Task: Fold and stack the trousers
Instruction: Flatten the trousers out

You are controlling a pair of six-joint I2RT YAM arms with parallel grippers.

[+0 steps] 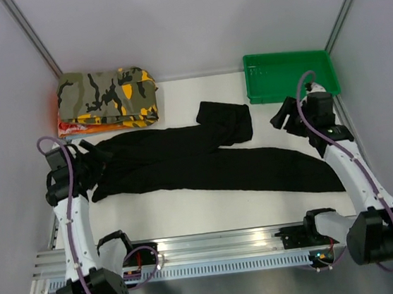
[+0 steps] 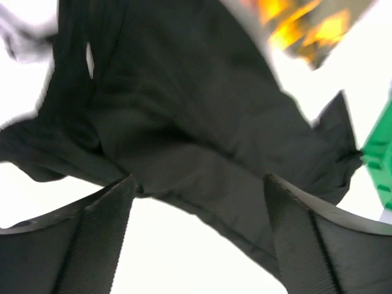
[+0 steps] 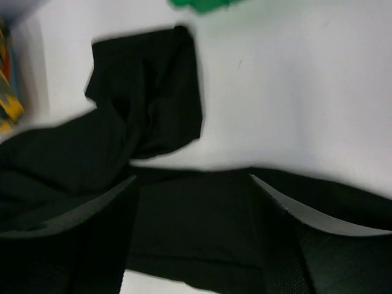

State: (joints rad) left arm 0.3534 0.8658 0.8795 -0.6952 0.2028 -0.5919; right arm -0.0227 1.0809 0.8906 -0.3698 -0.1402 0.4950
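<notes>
The trousers (image 1: 205, 164) sprawl on the desk (image 1: 190, 218), left of the green tray (image 1: 289, 76). Your left tool (image 2: 199, 184) and right tool (image 3: 193, 179) both gape (nothing held); pinch the ends squarely before folding.

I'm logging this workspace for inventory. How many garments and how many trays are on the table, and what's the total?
Garments: at least 3 (the black trousers, spread out, and the folded camouflage garment on top of an orange-red one)
Trays: 1 (the green tray)
Total: at least 4
</notes>
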